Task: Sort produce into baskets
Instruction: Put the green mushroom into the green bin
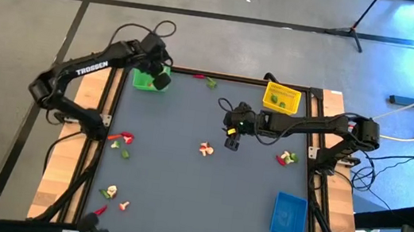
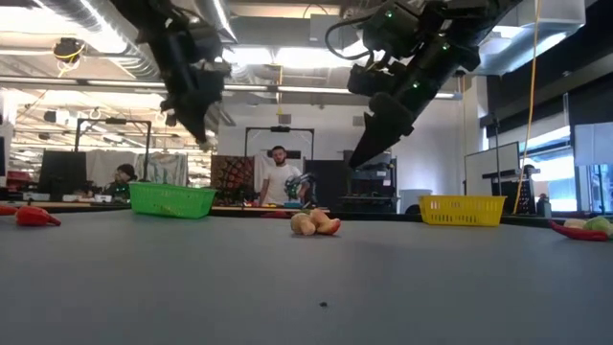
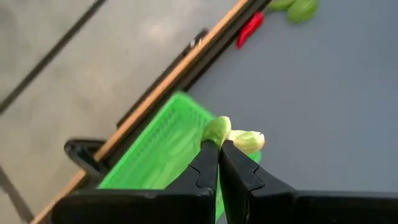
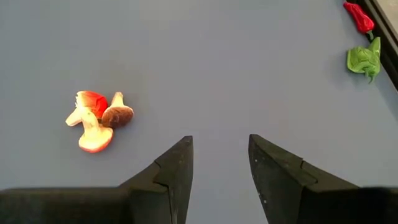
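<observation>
My left gripper (image 3: 217,149) is above the bright green basket (image 1: 146,80) at the table's far left, shut on a small pale green vegetable piece (image 3: 233,134). My right gripper (image 4: 221,158) is open and empty above the table's middle, to the right of and a little beyond a cluster of mushroom pieces (image 4: 96,121), which also shows in the high view (image 1: 204,148). The yellow basket (image 1: 281,98) stands at the far right with green pieces inside. The blue basket (image 1: 288,216) stands at the near right. My left gripper pinches the green piece (image 3: 219,132) between its two fingertips, at their free ends only. The piece is lifted clear, above the green basket (image 3: 165,146), with its paler end (image 3: 249,142) sticking out to one side.
More produce lies about: a red and green group (image 1: 120,143) at the left, pieces at the near left (image 1: 112,196), a group (image 1: 288,158) at the right, a red chili and green piece (image 1: 205,79) at the far edge. People stand in the room behind (image 2: 278,177).
</observation>
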{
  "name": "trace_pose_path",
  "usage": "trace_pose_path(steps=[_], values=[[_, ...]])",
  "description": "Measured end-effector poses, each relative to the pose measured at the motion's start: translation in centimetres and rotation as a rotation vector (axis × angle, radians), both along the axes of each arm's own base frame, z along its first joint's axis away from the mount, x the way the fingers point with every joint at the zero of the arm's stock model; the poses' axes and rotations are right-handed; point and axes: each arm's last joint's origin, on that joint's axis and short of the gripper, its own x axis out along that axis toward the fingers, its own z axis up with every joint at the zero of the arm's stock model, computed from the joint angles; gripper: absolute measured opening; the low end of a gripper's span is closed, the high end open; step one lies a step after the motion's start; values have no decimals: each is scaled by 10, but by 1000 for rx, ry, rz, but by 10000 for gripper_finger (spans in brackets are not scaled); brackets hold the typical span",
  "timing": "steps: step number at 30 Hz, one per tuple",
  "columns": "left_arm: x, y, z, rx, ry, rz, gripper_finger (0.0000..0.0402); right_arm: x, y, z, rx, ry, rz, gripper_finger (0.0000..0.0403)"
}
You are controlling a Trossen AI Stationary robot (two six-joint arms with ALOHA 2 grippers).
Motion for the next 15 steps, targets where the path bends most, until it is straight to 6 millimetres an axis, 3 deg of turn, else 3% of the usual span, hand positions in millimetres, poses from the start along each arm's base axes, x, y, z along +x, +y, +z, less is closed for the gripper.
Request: trace_pose_path(steps=[9, 15], values=[[-16, 8, -51, -42, 60, 116, 7, 0, 0, 0, 13, -2, -12, 156], [-20, 7, -66, -47, 23, 185, 8, 0, 0, 0, 16, -4, -16, 156]])
